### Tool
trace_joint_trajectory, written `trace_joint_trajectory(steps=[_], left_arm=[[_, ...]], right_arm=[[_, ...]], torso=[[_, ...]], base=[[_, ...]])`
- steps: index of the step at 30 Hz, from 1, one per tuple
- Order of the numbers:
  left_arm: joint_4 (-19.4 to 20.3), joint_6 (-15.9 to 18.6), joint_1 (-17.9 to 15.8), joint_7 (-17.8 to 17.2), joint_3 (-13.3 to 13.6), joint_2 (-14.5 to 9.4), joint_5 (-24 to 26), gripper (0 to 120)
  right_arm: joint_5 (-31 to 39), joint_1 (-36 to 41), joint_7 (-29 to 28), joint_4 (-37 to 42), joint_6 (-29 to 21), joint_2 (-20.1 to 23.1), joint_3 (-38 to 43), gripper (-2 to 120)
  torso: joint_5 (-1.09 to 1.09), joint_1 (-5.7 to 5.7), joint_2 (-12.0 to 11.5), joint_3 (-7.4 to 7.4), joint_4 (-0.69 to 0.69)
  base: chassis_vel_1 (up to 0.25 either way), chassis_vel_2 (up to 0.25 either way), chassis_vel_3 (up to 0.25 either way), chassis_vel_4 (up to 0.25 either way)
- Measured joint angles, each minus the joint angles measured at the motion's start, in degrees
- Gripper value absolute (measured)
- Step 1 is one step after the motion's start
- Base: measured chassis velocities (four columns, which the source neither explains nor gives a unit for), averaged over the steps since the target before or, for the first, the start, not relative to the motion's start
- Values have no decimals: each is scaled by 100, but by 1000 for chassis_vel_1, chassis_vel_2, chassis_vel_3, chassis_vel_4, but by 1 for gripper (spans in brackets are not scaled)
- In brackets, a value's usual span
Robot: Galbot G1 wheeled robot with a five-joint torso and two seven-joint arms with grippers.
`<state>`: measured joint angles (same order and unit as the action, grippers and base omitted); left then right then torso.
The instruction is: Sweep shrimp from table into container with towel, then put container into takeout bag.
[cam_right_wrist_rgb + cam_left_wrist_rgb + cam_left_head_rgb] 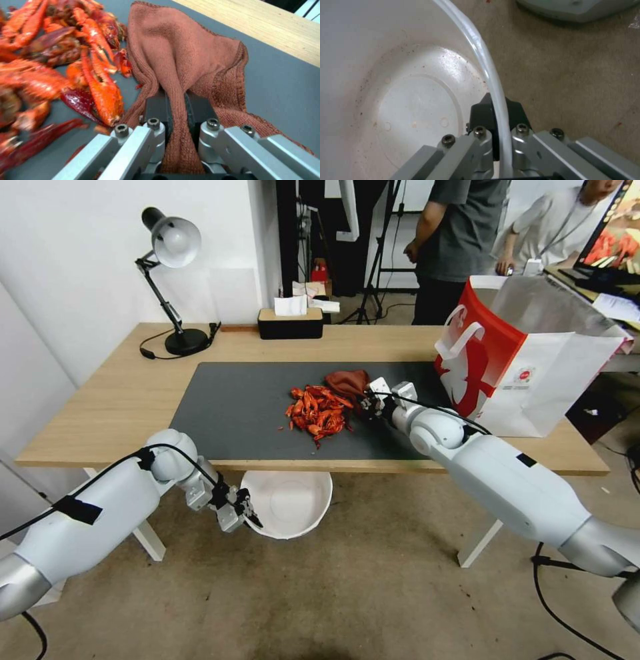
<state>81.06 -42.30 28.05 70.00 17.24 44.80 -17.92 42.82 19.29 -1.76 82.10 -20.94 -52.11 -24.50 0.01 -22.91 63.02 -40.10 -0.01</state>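
Right gripper (369,402): clamped on a fold of the towel (347,381), low over the dark grey mat (220,413). Right wrist view confirms it: a ridge of rust-red cloth (186,65) is pinched between the two black fingers (155,106), and the rest of the cloth spreads out on the mat beyond the gripper (176,117). The towel lies on the far-right side of the shrimp (319,410), its edge touching the heap. In the wrist view the nearest claws and shell pieces (60,62) lie just beside the cloth and the gripper body.

Shrimp: one loose heap near the middle of the mat, with a few small crumbs scattered on the mat towards the near edge of the counter (113,400).

Left gripper (241,513): below counter height, in front of the near edge, closed on the rim of the container (290,503). Left wrist view: the thin white rim (486,72) passes between the black fingers (516,112), one inside the wall and one outside. The container is held off the floor, under the counter edge, roughly in line with the shrimp heap. Its inside bottom bears reddish specks and smears.

Takeout bag (527,373): stands upright on the right end of the counter, mouth open, silvery lining visible, white loop handle facing the mat. Well apart from the container, near the right arm.

Far side of the counter: black desk lamp (170,280) at the left, tissue box (291,321) near the middle.
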Motion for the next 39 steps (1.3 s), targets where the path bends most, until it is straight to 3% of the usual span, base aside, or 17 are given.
trace_joint_trajectory(steps=[7,17,29,39], left_arm=[[-78,8,-180,64,340,166,-59,0],[-282,221,-848,410,991,369,270,0],[-282,280,-1006,538,1097,259,581,0],[-289,280,-1055,514,1135,335,619,0]], right_arm=[[52,54,-9,241,-23,92,-2,5],[51,351,-75,677,-40,223,111,5],[40,724,-129,1363,-76,605,209,5],[41,1060,-134,1852,-82,849,316,5]], torso=[[-2,0,0,0,2],[-1,-1,0,0,1],[0,0,0,0,1],[-1,0,0,0,0]], base=[[0,0,0,0],[0,0,0,0],[0,0,0,0],[0,0,0,0]])
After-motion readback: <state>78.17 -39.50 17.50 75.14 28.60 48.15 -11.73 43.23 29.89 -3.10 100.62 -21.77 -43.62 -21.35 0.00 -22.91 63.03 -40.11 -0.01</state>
